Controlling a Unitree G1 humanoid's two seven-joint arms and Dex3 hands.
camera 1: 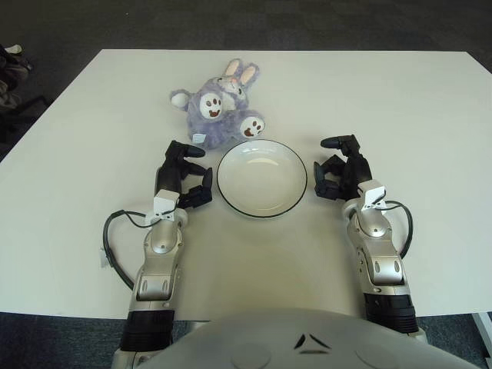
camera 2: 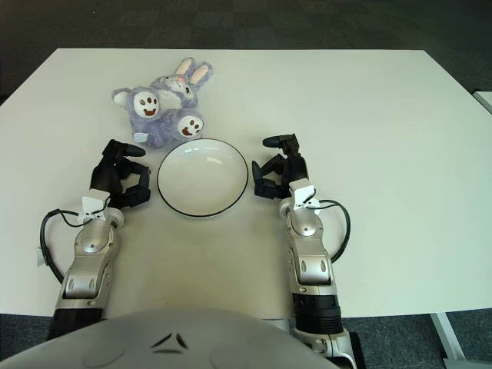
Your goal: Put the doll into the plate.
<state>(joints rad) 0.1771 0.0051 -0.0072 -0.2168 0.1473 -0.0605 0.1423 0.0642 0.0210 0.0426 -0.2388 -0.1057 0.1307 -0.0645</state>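
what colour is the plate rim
Black, a thin line round the white plate; clearest in the left eye view.

Surface [camera 1: 400, 100]: white, rectangular, evenly lit.
Floor [camera 1: 307, 23]: dark grey carpet around it.
Far left edge: dark object [camera 1: 11, 65], unclear.

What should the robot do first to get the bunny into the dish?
Probably reach the left hand forward to the doll. The doll lies on the table just beyond the plate, toward its left, so the left hand is nearer to it. The plate holds nothing, and both hands hold nothing; the right hand shows at the plate's right side.
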